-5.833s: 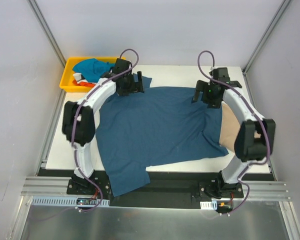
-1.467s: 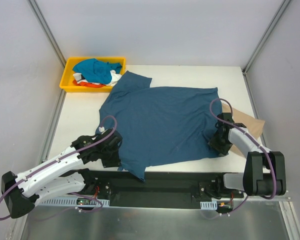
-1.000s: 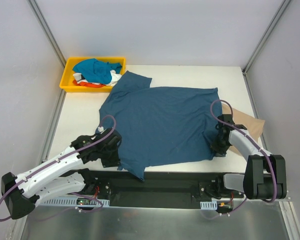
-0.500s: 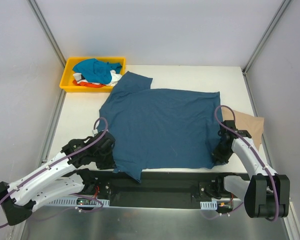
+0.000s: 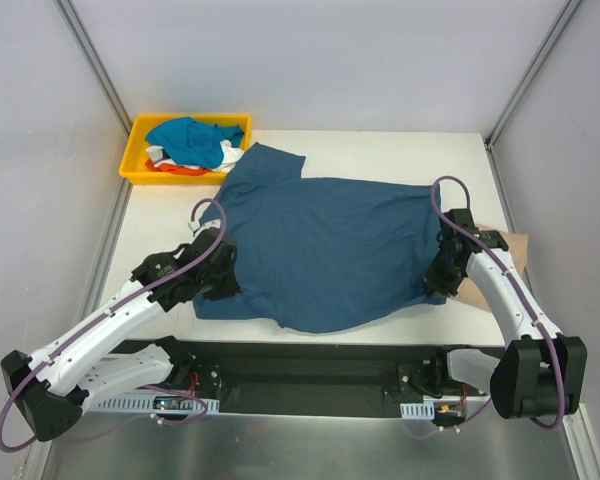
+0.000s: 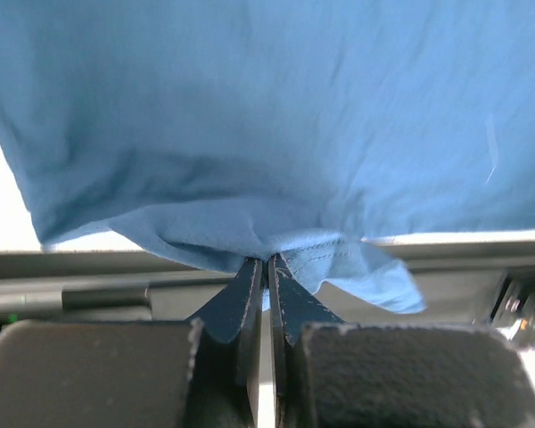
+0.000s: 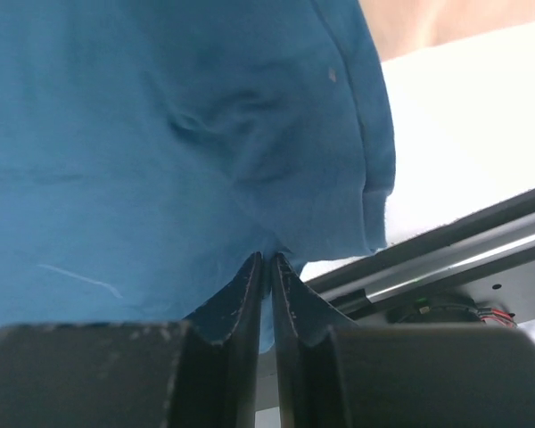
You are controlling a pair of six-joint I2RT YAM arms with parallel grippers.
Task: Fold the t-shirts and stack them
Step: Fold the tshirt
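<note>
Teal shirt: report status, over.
Left tool shut on teal shirt, near hem. Right tool shut on same hem. Tan shirt beside right arm, partly covered.

A yellow plastic tray (image 5: 140,176) sits at the far left corner of the white table (image 5: 380,152); a black base plate (image 5: 320,362) runs along its near edge.

1. White rectangular table top (image 5: 380,155).
2. Large dark teal-blue cloth t-shirt (image 5: 330,250) spread across its middle, with the near hem raised off it.
3. Tan-beige cloth shirt (image 5: 517,247) at the right edge, partly under the blue one.
4. Yellow plastic tray (image 5: 140,176) at the far left corner.
</note>
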